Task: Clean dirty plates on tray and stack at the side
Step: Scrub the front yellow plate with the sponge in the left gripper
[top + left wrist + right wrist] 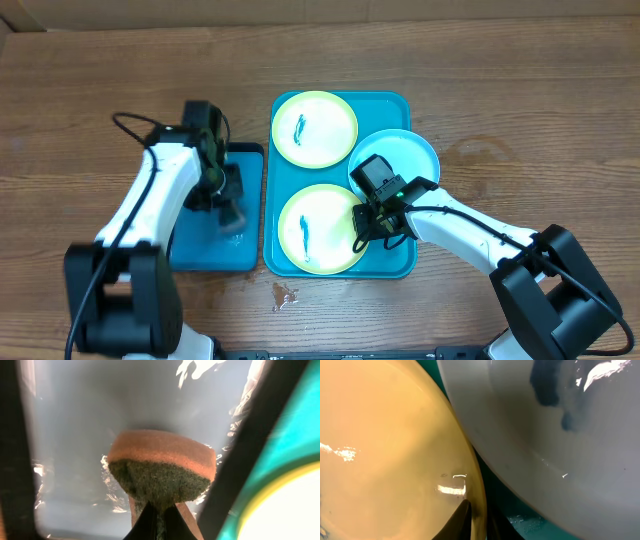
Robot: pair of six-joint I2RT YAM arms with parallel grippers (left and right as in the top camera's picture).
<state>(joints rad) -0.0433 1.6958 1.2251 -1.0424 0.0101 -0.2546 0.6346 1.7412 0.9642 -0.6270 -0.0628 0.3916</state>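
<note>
The teal tray (400,105) holds three plates. A yellow-green plate (314,128) with a blue smear lies at the far left. A pale blue-white plate (410,155) lies at the right. A second yellow-green plate (318,228) with a smear lies nearest. My right gripper (368,226) is closing on this near plate's right rim (385,450), one finger inside (477,520). The pale plate (560,435) beside it shows a dark blue smear. My left gripper (232,216) is shut on a sponge (160,460), pinched between its fingertips (159,522).
A smaller dark-rimmed blue tray (200,250) sits left of the teal tray, under my left gripper; its wet floor (75,435) fills the left wrist view. The teal tray (295,425) and a plate edge (290,510) show there at right. A small wet mark (284,295) lies on the wooden table.
</note>
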